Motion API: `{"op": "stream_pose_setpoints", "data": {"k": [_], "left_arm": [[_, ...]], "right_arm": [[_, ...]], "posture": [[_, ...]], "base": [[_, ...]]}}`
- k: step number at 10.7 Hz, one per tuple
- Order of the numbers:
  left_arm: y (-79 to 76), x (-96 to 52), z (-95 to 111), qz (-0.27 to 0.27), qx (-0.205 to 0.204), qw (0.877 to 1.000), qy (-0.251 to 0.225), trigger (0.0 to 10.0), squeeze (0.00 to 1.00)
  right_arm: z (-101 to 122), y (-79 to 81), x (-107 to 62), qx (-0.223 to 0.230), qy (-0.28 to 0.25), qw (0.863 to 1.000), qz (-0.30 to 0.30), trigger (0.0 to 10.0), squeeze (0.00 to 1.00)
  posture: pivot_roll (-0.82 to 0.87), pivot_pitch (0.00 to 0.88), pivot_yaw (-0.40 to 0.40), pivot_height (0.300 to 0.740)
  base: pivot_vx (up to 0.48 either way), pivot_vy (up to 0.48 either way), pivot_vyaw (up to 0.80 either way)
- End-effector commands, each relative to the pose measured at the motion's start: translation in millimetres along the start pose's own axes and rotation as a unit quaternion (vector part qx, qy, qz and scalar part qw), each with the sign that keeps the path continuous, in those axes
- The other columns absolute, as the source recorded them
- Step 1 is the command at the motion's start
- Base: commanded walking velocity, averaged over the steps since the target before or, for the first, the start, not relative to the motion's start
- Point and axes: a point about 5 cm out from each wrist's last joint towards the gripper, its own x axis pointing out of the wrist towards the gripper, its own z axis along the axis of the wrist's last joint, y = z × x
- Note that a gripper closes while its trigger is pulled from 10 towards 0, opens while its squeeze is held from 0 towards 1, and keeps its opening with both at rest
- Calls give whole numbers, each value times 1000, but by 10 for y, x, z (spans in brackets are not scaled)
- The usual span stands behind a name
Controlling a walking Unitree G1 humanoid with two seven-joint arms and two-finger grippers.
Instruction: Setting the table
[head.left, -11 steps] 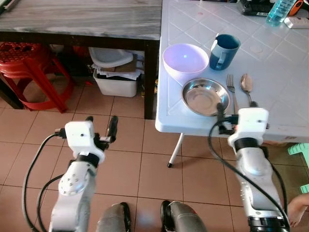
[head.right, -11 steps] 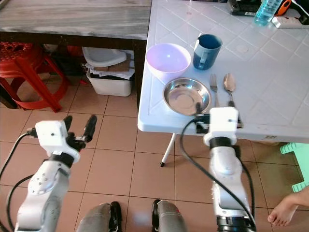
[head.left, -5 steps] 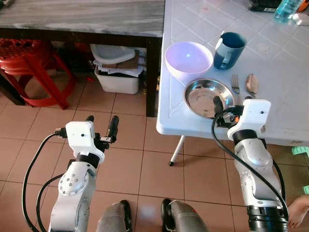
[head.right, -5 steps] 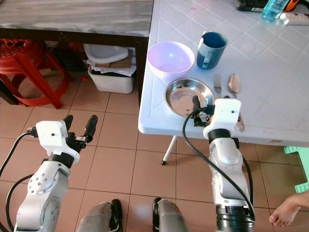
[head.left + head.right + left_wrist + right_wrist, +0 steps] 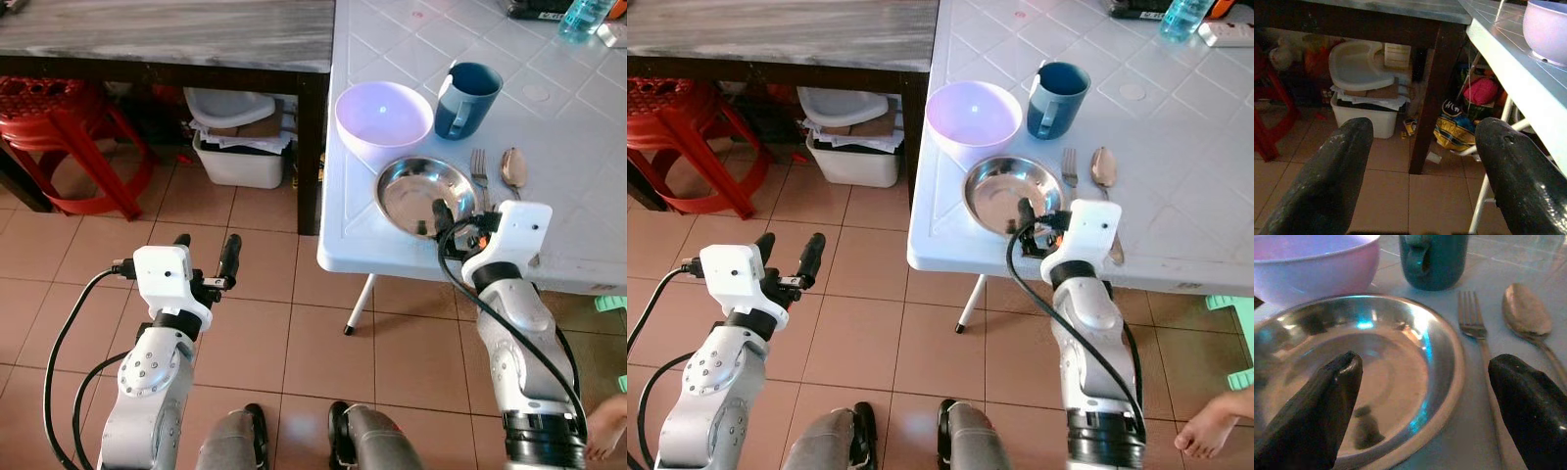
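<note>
Right gripper (image 5: 1040,223) spread wide, grasping nothing, over near rim of steel plate (image 5: 1011,192) | white table (image 5: 1176,166) carries plate near its front edge | pink bowl (image 5: 972,117), blue mug (image 5: 1057,99) behind plate; fork (image 5: 1069,171), spoon (image 5: 1103,168) just beside | advice: straddle one rim edge, clear the fork | left gripper (image 5: 204,257) parted, idle above floor.

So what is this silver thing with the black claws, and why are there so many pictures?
It is a walking robot setting a table. Two pictures come from cameras in its head, looking down at its own arms. The other two come from cameras on its wrists, looking along the black fingers. On the white table lie a lilac bowl, a blue mug, a shiny metal plate, a fork and a spoon. The right tool is open over the plate's edge, holding nothing. The left tool is open above the floor.
</note>
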Motion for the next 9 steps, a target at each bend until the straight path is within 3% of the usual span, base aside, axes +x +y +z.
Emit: {"op": "stream_pose_setpoints", "data": {"k": [1,7,8,9], "left_arm": [[2,-27,25,-4,8,1000,-2,10000,0],[-1,-1,39,-4,8,1000,-6,10000,0],[-2,4,41,-4,8,1000,-7,10000,0],[-1,6,44,-5,8,1000,-7,10000,0]], "right_arm": [[-60,-26,-4,13,18,1000,-1,10000,0],[-41,105,-24,130,44,990,20,10000,0],[-56,100,-24,159,54,986,16,9490,0],[-88,72,-28,176,64,982,5,0,0]], "posture": [[-6,240,-10,740],[-9,241,-11,740],[-10,242,-10,740],[-8,242,-11,740]], "base": [[0,0,0],[0,0,0],[0,0,0],[0,0,0]]}}
